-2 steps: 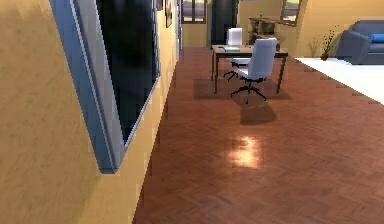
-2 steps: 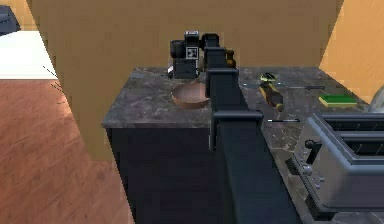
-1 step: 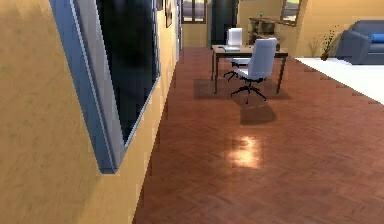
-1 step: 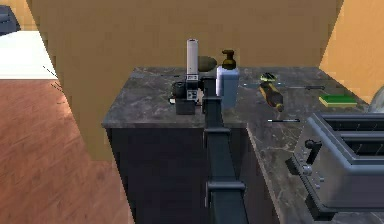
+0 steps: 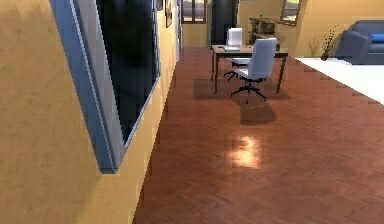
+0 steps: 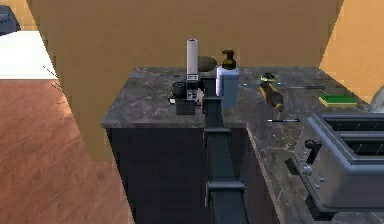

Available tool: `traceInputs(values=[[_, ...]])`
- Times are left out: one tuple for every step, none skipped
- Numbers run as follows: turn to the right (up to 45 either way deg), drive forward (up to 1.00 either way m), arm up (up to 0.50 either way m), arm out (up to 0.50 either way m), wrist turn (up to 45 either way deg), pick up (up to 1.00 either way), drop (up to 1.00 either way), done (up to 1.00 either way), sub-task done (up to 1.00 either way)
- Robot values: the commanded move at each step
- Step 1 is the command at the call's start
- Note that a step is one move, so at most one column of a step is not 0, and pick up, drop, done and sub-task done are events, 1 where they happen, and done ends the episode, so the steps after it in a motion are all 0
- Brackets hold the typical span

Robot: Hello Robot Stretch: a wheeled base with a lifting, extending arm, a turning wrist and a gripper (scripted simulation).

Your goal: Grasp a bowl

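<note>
In the arm side view my arm (image 6: 218, 150) rises as a dark bar over a dark stone counter (image 6: 150, 100). At its far end the gripper (image 6: 181, 94) sits low over the counter's back part, with a tall white cylinder (image 6: 192, 55) just behind it. A white pump bottle (image 6: 228, 82) stands right beside the arm's end. I cannot tell whether the gripper holds anything. No shape here reads clearly as a bowl; a pale curved rim (image 6: 377, 96) shows at the right edge.
On the counter lie a brown-handled tool (image 6: 270, 95), a green sponge (image 6: 338, 100) and a thin utensil (image 6: 284, 121); a metal toaster (image 6: 350, 150) stands at the right. The forward view has a yellow wall with a dark window (image 5: 125, 60), a desk (image 5: 247, 52), white chair (image 5: 257, 68) and blue sofa (image 5: 362, 42).
</note>
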Motion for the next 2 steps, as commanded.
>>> traceInputs(values=[[0.0,0.0,0.1,0.0,0.0,0.0,0.0,0.0,0.0],[0.0,0.0,0.0,0.0,0.0,0.0,0.0,1.0,0.0]])
